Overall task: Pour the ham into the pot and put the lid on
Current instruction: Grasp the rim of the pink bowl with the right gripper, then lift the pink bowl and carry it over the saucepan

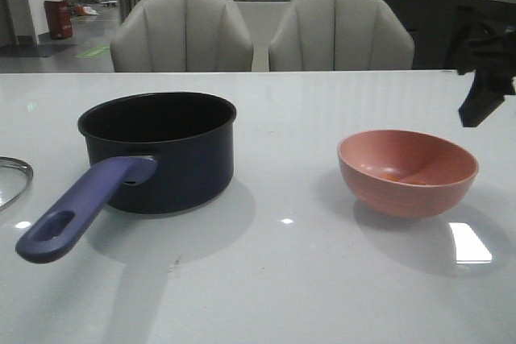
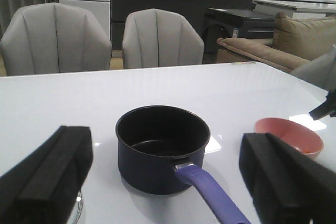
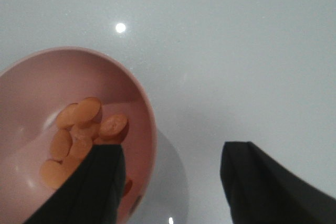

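The right gripper (image 3: 173, 182), fingers apart, straddles the round pink bowl's (image 3: 149, 114) rim above the orange-pink ham chunks (image 3: 84, 129).

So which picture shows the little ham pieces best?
The right wrist view: it looks down into the pink bowl, so the ham chunks show clearly. The front view shows only a faint orange hint; so does the left wrist view.
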{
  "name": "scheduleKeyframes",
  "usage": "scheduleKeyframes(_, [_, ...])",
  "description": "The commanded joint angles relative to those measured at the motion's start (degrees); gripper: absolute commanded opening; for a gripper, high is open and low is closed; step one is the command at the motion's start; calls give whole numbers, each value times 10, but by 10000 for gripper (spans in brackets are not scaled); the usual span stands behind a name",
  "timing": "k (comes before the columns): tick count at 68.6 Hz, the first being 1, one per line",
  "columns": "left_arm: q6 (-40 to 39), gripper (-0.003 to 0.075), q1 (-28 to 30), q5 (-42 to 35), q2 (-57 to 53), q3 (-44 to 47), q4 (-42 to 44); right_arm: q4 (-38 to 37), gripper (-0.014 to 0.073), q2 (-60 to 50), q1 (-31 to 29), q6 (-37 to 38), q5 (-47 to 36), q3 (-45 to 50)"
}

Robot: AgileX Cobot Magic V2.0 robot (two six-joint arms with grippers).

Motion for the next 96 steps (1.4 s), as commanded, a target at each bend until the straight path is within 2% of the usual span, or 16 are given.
scheduleKeyframes(1, [-1, 625, -4, -48, 8, -15, -2, 2, 507, 41, 0, -2, 5, -62])
scheduleKeyframes(15, [-1, 625, -4, -48, 8, -15, -2, 2, 506, 118, 10, -3, 21, -114])
scheduleKeyframes(18, [-1, 625, -4, -48, 8, -15, -2, 2, 484, 129, 15, -3, 20, -121])
scheduleKeyframes(21, [-1, 625, -4, -48, 8, -15, -2, 2, 444, 135, 16, -3, 19, -125])
scheduleKeyframes(30, [-1, 625, -4, -48, 8, -15, -2, 9, 183, 144, 17, -3, 17, -134])
scheduleKeyframes(33, [-1, 625, -4, -48, 8, -15, -2, 12, 120, 144, 17, -3, 17, -134])
scheduleKeyframes(38, [-1, 625, -4, -48, 8, -15, -2, 19, 152, 142, 17, -3, 13, -134])
scheduleKeyframes(47, [-1, 625, -4, -48, 8, -15, -2, 20, 142, 127, 17, -3, -16, -134])
scheduleKeyframes(54, [-1, 625, -4, -48, 8, -15, -2, 51, 139, 102, 17, -2, -42, -135])
scheduleKeyframes(61, [-1, 625, -4, -48, 8, -15, -2, 58, 139, 80, 24, -7, -35, -156])
scheduleKeyframes(69, [-1, 625, -4, -48, 8, -15, -2, 55, 139, 76, 54, -48, 22, -218])
scheduleKeyframes(72, [-1, 625, -4, -48, 8, -15, -2, 55, 139, 83, 81, -64, 68, -266])
scheduleKeyframes(84, [-1, 625, -4, -48, 8, -15, -2, 52, 139, 127, 158, -64, 162, -399])
scheduleKeyframes(96, [-1, 625, -4, -48, 8, -15, -2, 31, 139, 204, 224, -44, 220, -536])
